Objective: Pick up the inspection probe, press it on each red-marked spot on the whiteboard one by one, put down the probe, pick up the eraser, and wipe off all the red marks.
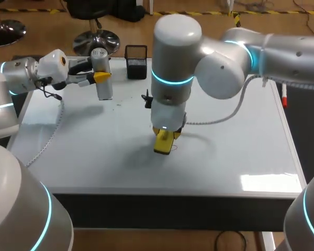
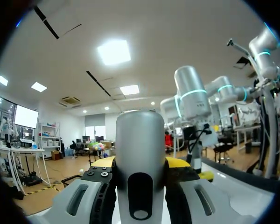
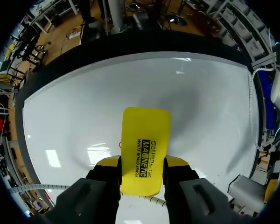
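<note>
My left gripper [image 1: 100,77] is shut on the grey cylindrical probe [image 1: 102,73], holding it upright above the whiteboard's [image 1: 94,146] far left part. In the left wrist view the probe [image 2: 140,154] fills the gap between the fingers of that gripper [image 2: 141,164]. My right arm reaches in to the middle of the board. Its gripper [image 1: 165,139] is shut on the yellow eraser [image 1: 163,145], which points down at the board. In the right wrist view the eraser [image 3: 145,140] sits between the fingers of the right gripper [image 3: 143,162], with a small red mark [image 3: 120,145] showing beside it on the whiteboard [image 3: 74,107].
A black mesh holder [image 1: 136,61] stands at the board's far edge, near the probe. A small black object [image 1: 146,98] is fixed to my right wrist. A red marker [image 1: 284,97] lies along the right edge. A coiled cable [image 1: 47,136] trails over the left side.
</note>
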### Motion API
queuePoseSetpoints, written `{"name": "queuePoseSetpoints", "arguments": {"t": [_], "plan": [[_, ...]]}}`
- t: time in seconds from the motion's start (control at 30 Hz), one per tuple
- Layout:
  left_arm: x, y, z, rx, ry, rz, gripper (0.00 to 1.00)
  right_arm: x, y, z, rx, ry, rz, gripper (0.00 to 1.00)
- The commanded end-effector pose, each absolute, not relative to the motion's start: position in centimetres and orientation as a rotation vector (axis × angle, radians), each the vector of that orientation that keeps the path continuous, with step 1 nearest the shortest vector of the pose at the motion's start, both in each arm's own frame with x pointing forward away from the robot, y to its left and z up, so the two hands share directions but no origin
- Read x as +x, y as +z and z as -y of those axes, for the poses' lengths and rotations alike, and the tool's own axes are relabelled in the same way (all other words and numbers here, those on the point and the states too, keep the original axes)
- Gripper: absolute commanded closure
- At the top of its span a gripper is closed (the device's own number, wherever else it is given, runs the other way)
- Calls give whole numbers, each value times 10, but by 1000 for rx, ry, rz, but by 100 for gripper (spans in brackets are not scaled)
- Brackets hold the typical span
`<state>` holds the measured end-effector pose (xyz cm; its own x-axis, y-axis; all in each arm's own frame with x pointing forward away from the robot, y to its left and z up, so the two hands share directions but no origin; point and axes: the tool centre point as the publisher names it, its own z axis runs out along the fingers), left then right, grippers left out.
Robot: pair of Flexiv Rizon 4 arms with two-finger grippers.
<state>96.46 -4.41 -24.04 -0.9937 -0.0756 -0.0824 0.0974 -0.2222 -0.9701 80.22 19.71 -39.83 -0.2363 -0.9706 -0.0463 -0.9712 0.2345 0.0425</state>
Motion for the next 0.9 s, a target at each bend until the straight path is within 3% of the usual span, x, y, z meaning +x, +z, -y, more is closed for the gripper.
{"name": "queuePoseSetpoints", "arguments": {"t": [0.03, 0.9], "plan": [[964, -239, 45, 25, -2370, -1883, 100, 804, -407, -207, -2000, 95, -2459, 100], [964, -239, 45, 25, -2370, -1883, 100, 804, -419, -212, -2039, 92, -2448, 100]]}}
